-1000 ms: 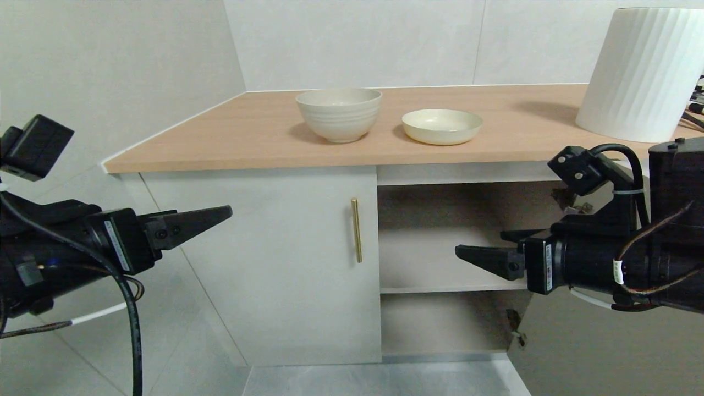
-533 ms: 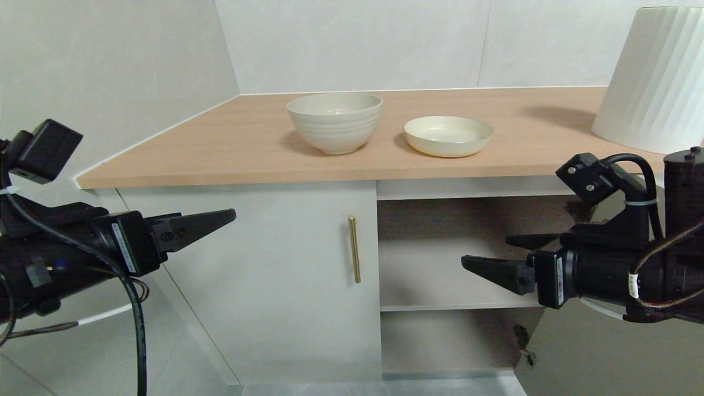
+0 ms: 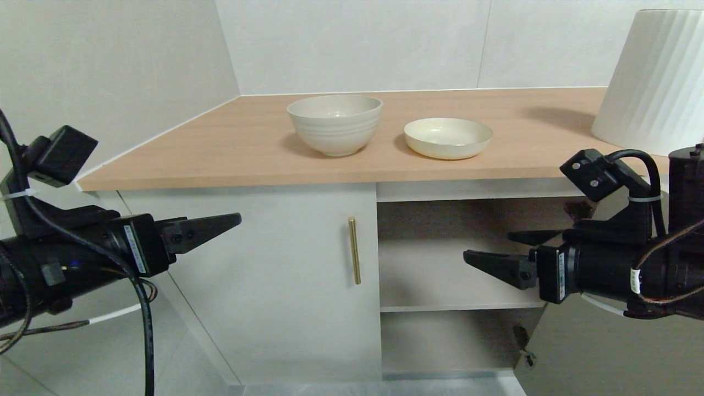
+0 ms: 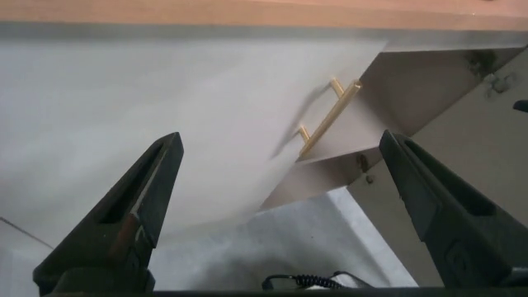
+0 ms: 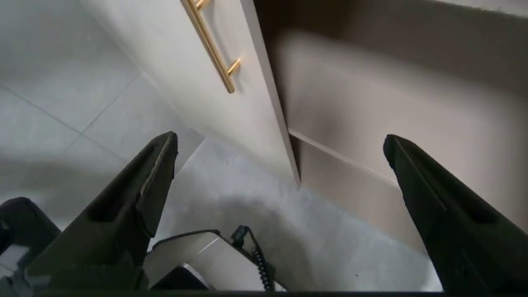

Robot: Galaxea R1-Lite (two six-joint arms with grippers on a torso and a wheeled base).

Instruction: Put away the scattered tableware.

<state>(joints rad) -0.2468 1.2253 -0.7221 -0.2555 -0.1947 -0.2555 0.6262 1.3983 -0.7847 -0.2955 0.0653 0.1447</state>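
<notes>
Wooden countertop (image 3: 231,151) is occupied by a bowl (image 3: 334,124) and a shallow dish (image 3: 447,137), set near each other. Lower down, left gripper (image 3: 231,221) and right gripper (image 3: 489,248) are held spread wide before the half-open cabinet (image 3: 264,286).

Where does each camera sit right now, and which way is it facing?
Head view: on the head, facing forward-down at the countertop, bowl, shallow dish and cabinet; left gripper and right gripper show.
Left wrist view: on the left wrist, facing the closed door and brass handle, framed by the open left gripper.
Right wrist view: on the right wrist, facing the closed door's edge and open compartment, framed by the open right gripper.
Shared: all three show the brass handle.
</notes>
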